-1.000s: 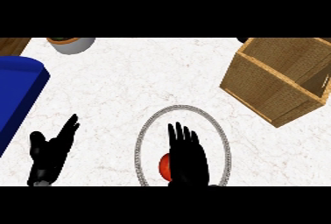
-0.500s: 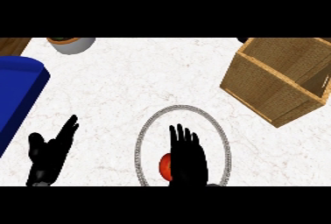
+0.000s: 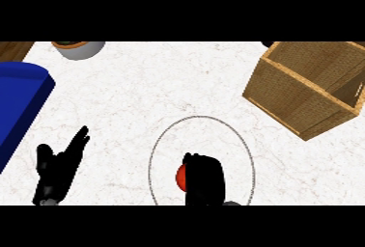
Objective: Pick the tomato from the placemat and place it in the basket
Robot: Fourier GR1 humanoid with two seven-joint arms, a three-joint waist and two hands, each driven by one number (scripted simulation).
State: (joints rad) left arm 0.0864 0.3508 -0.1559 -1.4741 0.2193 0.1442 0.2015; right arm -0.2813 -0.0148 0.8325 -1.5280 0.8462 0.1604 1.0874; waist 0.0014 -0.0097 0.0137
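I see the tomato as a red sliver on the round, grey-rimmed placemat; my right hand curls over it; my left hand rests spread at lower left; the bench is white marble; the basket sits upper right.

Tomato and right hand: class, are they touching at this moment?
Touching. The head view shows the right hand curled over the tomato on the placemat, its fingers wrapping the red surface with no gap between them.
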